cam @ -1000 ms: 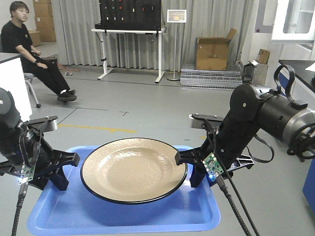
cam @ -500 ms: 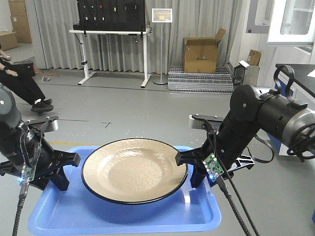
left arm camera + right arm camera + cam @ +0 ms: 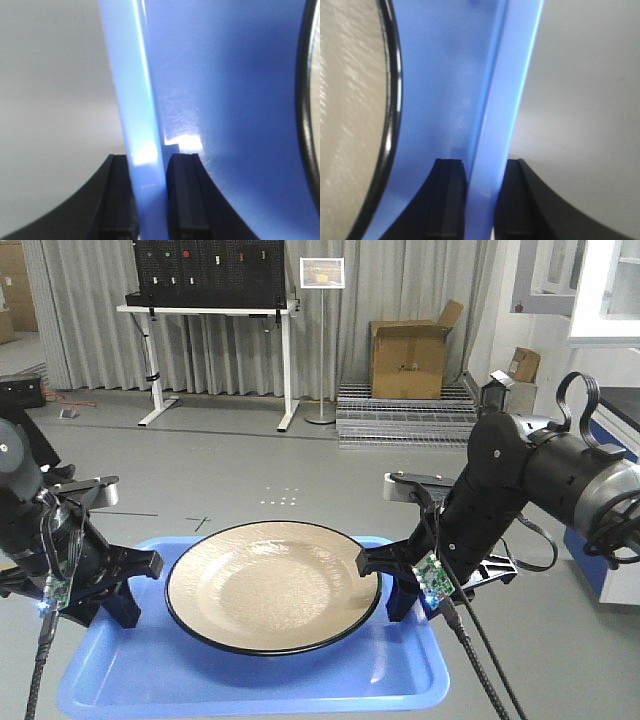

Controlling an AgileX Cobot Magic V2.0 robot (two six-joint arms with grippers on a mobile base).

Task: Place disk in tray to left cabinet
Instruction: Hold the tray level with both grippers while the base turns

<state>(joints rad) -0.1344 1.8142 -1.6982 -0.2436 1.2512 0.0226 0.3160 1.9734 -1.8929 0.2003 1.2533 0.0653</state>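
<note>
The tan disk (image 3: 270, 585) with its thin black rim lies flat in the blue tray (image 3: 250, 680), which both arms hold up above the floor. My left gripper (image 3: 128, 590) is shut on the tray's left rim (image 3: 135, 100); in the left wrist view its black fingers (image 3: 182, 200) press the rim from both sides of the gripper (image 3: 150, 200). My right gripper (image 3: 387, 585) is shut on the right rim (image 3: 505, 100), seen between its jaws in the right wrist view (image 3: 482, 200). The disk's edge shows in both wrist views (image 3: 311, 125) (image 3: 350, 125). The left cabinet is out of view.
Grey open floor lies ahead. A white desk (image 3: 205, 315) with a black pegboard stands at the back left, with a sign stand (image 3: 320, 275) beside it, a cardboard box (image 3: 410, 355) on metal grates, and a dark counter with a white unit (image 3: 605, 410) at the right.
The background has slid to the left: the seated person has nearly left the view and the desk has shifted left. The tray, disk and both grippers keep the same hold and place in view.
</note>
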